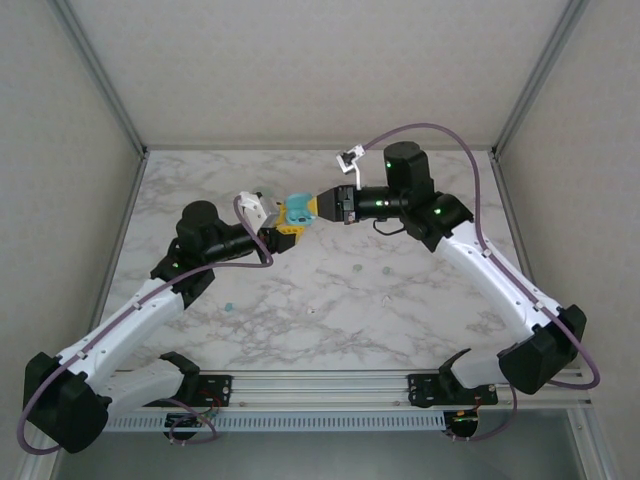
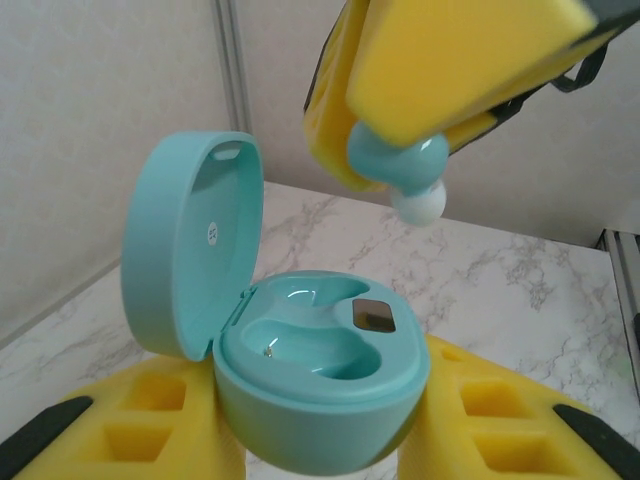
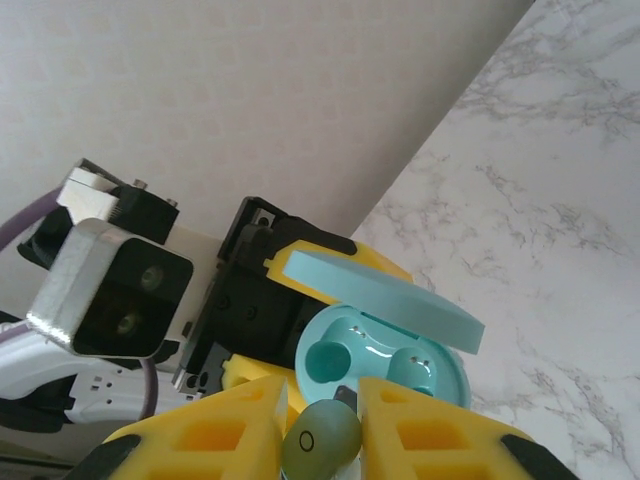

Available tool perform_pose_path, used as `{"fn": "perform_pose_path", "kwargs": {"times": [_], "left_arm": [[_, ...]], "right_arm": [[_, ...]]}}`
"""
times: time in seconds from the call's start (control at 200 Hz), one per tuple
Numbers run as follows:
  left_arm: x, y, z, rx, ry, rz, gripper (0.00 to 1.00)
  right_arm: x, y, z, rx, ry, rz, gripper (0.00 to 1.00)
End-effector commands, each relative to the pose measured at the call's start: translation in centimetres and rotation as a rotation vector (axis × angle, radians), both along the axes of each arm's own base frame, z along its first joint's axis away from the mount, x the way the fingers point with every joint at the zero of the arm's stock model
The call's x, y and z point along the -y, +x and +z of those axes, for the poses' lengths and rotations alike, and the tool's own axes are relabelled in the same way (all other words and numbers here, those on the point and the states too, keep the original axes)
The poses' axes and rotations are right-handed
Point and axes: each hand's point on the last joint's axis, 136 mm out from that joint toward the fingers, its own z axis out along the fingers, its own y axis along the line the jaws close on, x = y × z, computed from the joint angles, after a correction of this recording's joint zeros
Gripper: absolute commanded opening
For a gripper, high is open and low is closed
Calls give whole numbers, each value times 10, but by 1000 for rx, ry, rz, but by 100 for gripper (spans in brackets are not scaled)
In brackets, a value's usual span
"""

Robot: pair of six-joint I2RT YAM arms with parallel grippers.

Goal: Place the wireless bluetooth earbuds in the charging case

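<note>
Top view: over the far middle of the marble counter (image 1: 330, 300), the left pincer (image 1: 281, 234) grips the open mint charging case (image 1: 298, 209). The right pincer (image 1: 322, 205) meets it, its load too small to make out. Small greenish spots dot the counter nearer. Left wrist: a mint earbud (image 2: 400, 160), white-tipped, hangs pinched just above the case's wells (image 2: 310, 345). Right wrist: yellow fingers (image 3: 430, 440) clench that earbud, case just beyond.

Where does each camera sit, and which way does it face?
Top external: above and behind the bases, looking down at the table; both arms show, left gripper and right gripper meeting above it.
Left wrist: on the left arm, facing forward over its yellow fingers holding the open case.
Right wrist: on the right arm, facing the left arm; own fingers pinch an earbud.
Shared: both wrist views show case and earbud.
</note>
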Motion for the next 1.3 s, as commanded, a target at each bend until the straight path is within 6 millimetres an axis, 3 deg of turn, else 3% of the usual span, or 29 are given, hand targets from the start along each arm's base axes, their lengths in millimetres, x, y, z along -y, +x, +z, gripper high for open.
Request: {"fn": "perform_pose_path", "kwargs": {"times": [0.0,0.791,1.296], "left_arm": [[4,-10,26,54,-49,-43,27],[7,-17,36,49,-73,-84,26],[7,-18,46,46,-116,-93,26]], "right_arm": [[-7,0,7,57,3,19,25],[-7,16,-23,81,-86,-27,24],[-10,22,-17,138,-50,-37,24]]}}
